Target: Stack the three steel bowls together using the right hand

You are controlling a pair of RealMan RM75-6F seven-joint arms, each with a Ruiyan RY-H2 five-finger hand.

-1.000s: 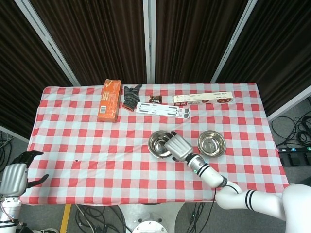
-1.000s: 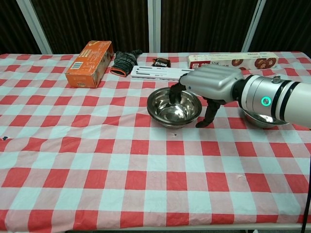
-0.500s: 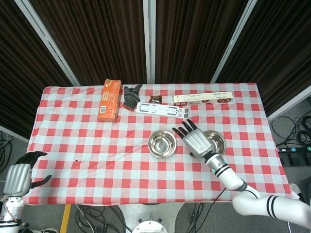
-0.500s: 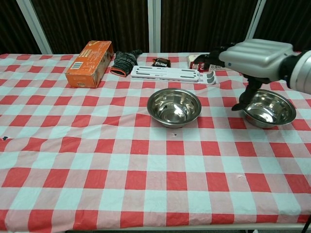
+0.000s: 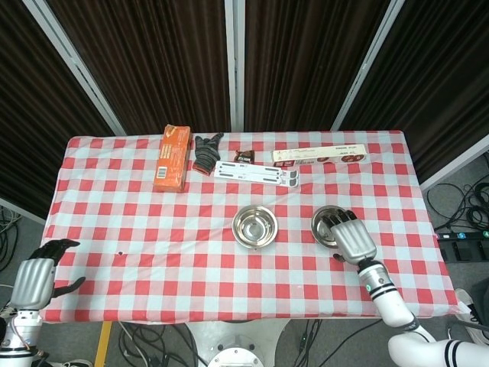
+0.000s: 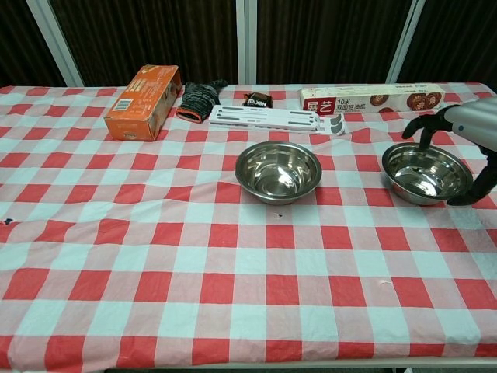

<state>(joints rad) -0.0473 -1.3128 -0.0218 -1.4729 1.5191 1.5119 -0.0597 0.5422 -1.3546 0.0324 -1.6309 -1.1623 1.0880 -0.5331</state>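
Two round steel bowls show on the red-and-white checked surface (image 5: pixel 114 206): the middle steel bowl (image 5: pixel 255 227), which may already be two nested though I cannot tell, and the right-hand steel bowl (image 5: pixel 327 223), well apart from it. A second ago the right robot hand (image 5: pixel 352 238) was draped over the middle bowl; it has since swung across and now sits at the right-hand bowl, so I judge the step in hand to be picking that one up to stack it on the middle one. Its fingers (image 6: pixel 423 124) are apart and curled over the bowl's far rim, the thumb low beside the near wall; whether they touch the steel is unclear, and nothing is lifted. The left robot hand (image 5: pixel 34 279) hangs off the surface's left edge, fingers loosely curled, holding nothing.
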